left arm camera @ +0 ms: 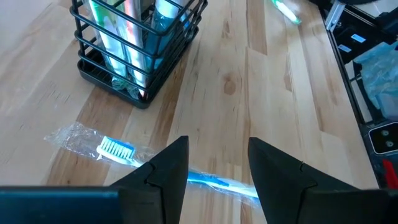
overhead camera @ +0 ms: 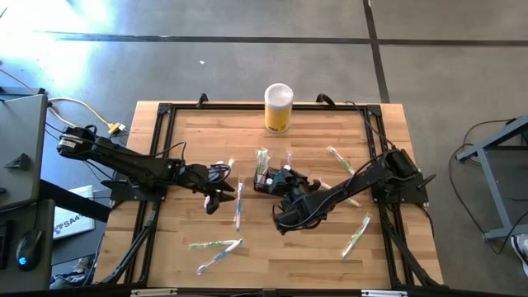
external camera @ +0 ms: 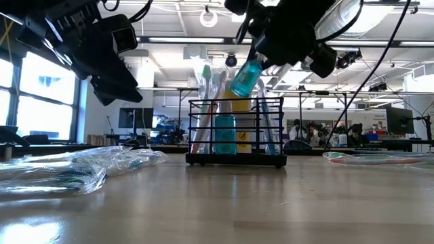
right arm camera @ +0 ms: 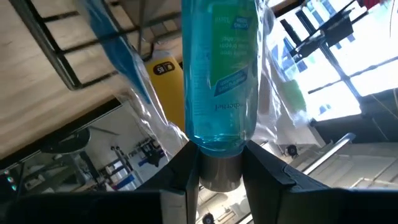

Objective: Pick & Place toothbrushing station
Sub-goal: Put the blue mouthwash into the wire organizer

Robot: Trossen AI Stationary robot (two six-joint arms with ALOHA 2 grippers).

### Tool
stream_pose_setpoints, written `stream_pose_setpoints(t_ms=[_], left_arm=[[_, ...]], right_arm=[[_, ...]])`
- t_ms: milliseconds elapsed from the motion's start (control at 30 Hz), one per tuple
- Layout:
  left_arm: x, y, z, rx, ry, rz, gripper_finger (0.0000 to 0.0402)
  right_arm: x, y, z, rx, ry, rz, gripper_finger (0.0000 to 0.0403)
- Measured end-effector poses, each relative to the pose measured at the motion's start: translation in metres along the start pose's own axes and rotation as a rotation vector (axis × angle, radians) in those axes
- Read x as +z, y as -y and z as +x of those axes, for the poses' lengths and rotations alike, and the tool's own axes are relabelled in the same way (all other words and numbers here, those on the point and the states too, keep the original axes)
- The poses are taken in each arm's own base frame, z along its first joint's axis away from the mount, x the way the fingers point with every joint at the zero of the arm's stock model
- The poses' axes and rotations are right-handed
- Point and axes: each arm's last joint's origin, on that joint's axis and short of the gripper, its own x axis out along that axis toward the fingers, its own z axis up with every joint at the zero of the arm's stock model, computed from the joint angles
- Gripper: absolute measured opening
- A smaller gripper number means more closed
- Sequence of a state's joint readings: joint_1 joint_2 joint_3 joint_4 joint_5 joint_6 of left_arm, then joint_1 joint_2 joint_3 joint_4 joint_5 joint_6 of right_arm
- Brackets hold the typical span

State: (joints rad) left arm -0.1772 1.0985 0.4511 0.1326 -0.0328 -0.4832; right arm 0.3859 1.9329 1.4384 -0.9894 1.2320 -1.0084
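The small black wire-mesh rectangular caddy [overhead camera: 266, 180] stood upright on the wooden table [overhead camera: 272, 247], well in front of the yellow cylinder with a white lid [overhead camera: 278, 107], holding wrapped toothbrushes. The right gripper [right arm camera: 219, 177] hung just above the caddy, pinching a clear teal bottle [right arm camera: 219, 74] by its grey cap. Left of the caddy, the left gripper [left arm camera: 216, 168] hovered with fingers spread over a blue plastic-wrapped toothbrush [left arm camera: 118, 149].

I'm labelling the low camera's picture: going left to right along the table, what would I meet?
Wrapped toothbrushes lying on the tabletop, then the black wire caddy holding brushes, with the right end effector holding a blue bottle by its cap above it, then another wrapped toothbrush.
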Motion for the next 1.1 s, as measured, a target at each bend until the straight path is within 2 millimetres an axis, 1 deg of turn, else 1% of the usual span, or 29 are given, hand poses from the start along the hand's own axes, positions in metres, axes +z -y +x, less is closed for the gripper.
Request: stream_pose_setpoints(t_ms=[100, 233, 567, 700, 1100], left_arm=[[0.000, 0.000, 0.000, 0.000, 0.000, 0.000, 0.0161], [0.000, 0.000, 0.000, 0.000, 0.000, 0.000, 0.0161], [0.000, 0.000, 0.000, 0.001, 0.000, -0.001, 0.0161], [0.000, 0.000, 0.000, 0.000, 0.000, -0.001, 0.0161], [0.000, 0.000, 0.000, 0.001, 0.000, -0.001, 0.0161]], right_arm=[[0.007, -0.003, 0.002, 0.006, -0.004, -0.053, 0.0085], [0.013, -0.005, 0.005, 0.008, -0.012, -0.080, 0.0085], [0.013, -0.005, 0.005, 0.026, 0.016, -0.152, 0.0085], [0.013, -0.005, 0.007, 0.033, 0.019, -0.154, 0.0092], [0.013, -0.005, 0.008, 0.053, 0.060, -0.196, 0.0093]])
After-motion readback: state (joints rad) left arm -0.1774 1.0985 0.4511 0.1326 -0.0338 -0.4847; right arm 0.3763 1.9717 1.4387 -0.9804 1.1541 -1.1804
